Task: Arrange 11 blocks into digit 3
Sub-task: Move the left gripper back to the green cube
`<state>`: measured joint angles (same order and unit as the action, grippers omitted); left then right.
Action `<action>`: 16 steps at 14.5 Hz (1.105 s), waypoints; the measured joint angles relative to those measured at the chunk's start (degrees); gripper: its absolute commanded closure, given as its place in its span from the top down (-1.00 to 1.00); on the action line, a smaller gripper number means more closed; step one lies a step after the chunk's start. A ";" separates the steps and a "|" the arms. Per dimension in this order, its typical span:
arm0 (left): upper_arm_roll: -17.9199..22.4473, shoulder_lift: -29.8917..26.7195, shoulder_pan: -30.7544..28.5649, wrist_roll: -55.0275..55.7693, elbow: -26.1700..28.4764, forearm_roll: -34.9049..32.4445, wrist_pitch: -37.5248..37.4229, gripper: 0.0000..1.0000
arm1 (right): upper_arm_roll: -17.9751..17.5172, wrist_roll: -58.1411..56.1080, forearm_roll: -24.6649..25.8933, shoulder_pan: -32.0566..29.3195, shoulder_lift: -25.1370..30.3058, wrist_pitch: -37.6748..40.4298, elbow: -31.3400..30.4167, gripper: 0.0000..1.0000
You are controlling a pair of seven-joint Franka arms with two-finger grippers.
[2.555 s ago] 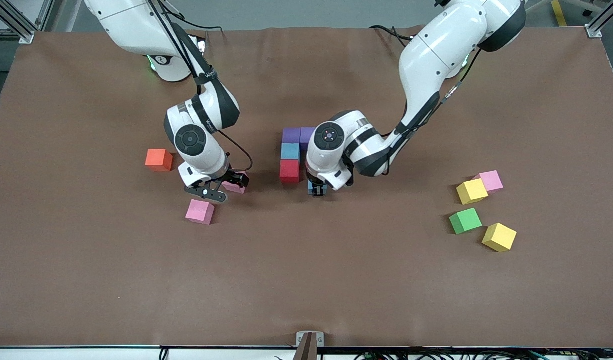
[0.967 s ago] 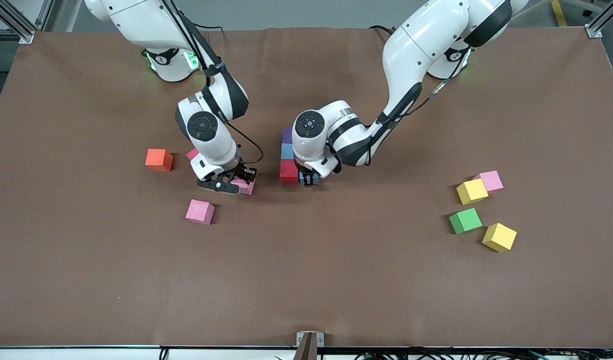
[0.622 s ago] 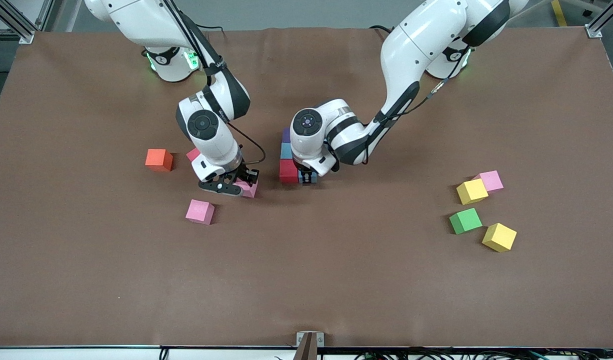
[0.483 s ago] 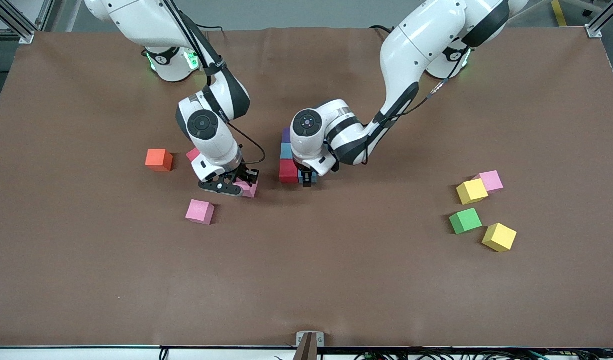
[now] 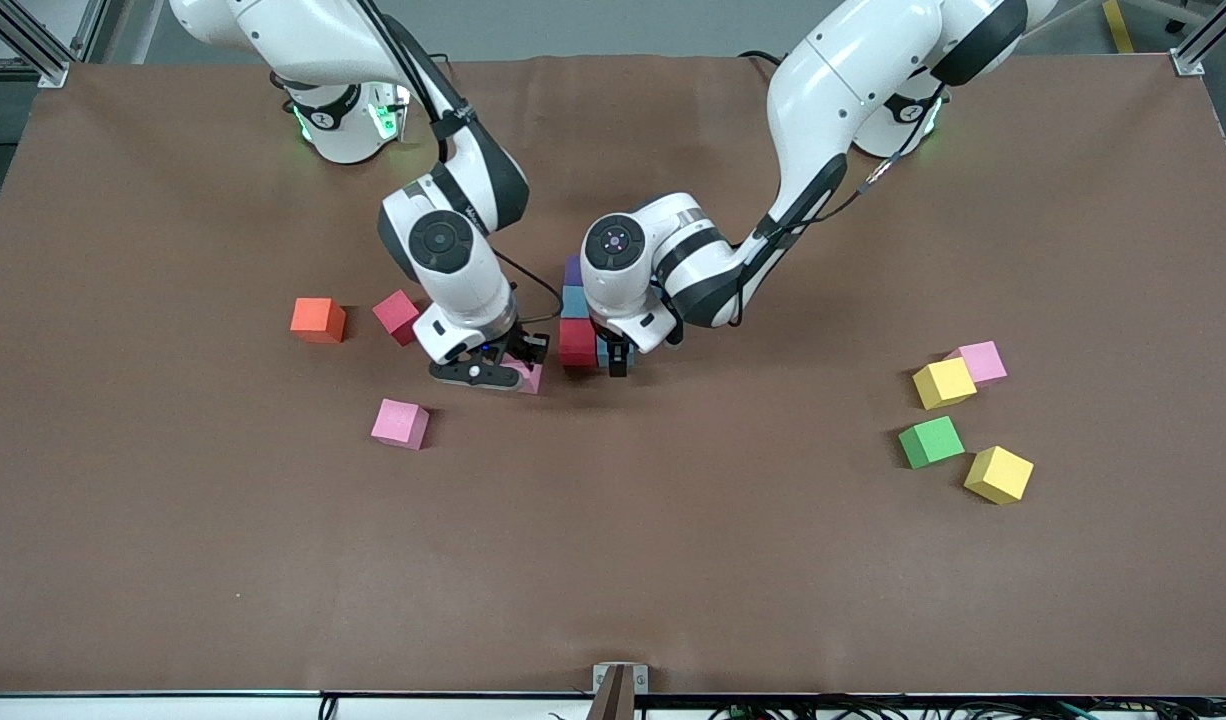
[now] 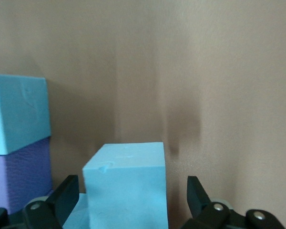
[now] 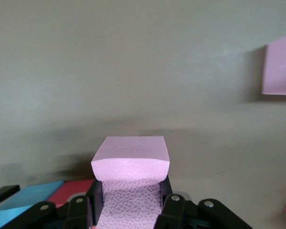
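Observation:
A partial figure stands mid-table: a purple block (image 5: 574,270), a light blue block (image 5: 574,300) and a red block (image 5: 578,342) in a column. My left gripper (image 5: 613,360) stands open around another light blue block (image 6: 126,186) set beside the red one, with gaps on both sides. In the left wrist view a light blue block (image 6: 16,112) and a purple block (image 6: 26,176) also show. My right gripper (image 5: 518,375) is shut on a pink block (image 7: 131,167), held up in the air near the red block (image 7: 74,191) on the right arm's side. The left arm hides part of the figure.
An orange cube (image 5: 318,320), a crimson cube (image 5: 397,316) and a loose pink block (image 5: 400,423) lie toward the right arm's end. A pink block (image 5: 981,360), two yellow blocks (image 5: 943,382) (image 5: 998,474) and a green block (image 5: 931,442) lie toward the left arm's end.
My left gripper opened and let go of the light blue block beside the red one. My right arm carried the pink block toward the figure, uncovering the crimson cube.

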<state>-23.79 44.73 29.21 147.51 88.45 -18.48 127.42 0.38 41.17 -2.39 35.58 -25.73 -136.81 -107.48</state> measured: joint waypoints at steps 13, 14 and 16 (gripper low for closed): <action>0.08 -10.69 -13.58 -19.63 4.69 2.05 -6.52 1.00 | -0.09 -0.40 0.00 3.01 -13.84 4.09 16.91 -1.00; 0.09 -11.78 -15.33 -21.79 5.77 2.05 -6.52 1.00 | -0.09 -0.40 0.00 3.27 -14.55 5.92 18.46 -1.00; 0.06 -14.44 -19.11 -27.09 8.42 2.07 -6.55 1.00 | -0.09 -0.40 0.00 3.56 -15.46 7.62 20.44 -1.00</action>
<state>-23.72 30.29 10.10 120.42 96.87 -16.41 120.87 0.28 40.77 -2.39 39.14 -41.19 -129.20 -87.05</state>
